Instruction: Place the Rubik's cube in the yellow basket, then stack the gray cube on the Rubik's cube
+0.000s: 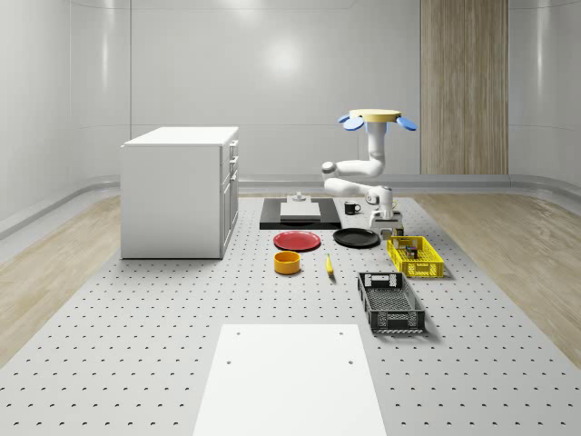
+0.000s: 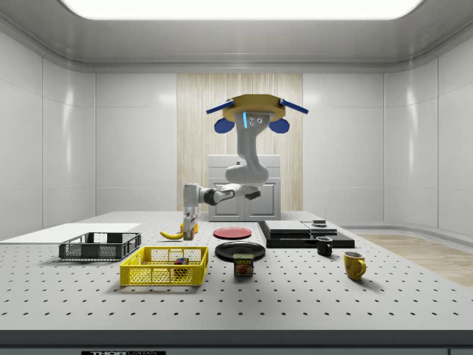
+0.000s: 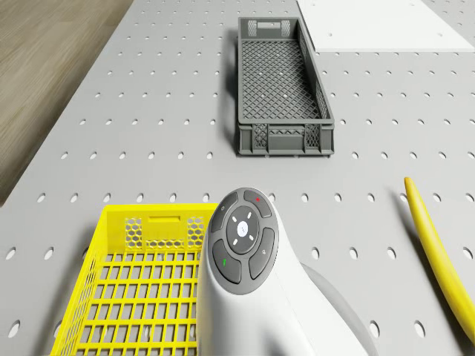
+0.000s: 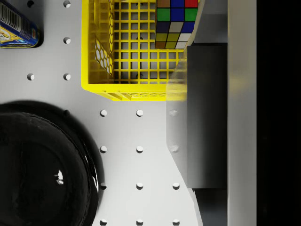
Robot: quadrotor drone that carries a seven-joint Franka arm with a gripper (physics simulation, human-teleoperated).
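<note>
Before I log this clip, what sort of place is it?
Probably a simulated robotics test lab: a perforated gray workbench, a white drawer cabinet on it, and scattered props such as a yellow basket, a gray crate and plates, with the drone hovering above.

The drone (image 2: 256,112) hovers aloft, its arm (image 2: 244,174) folded downward, wrist (image 2: 191,198) pointing straight down.

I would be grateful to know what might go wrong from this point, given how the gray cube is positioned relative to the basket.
1. The drone hovers beside the yellow basket, and the tool holds the gray cube short of the Rubik's cube. An early release would probably land it outside the basket or on the mesh.
2. Lowering here could catch the basket's wall.
3. An off-centre placement may slide off.
</note>
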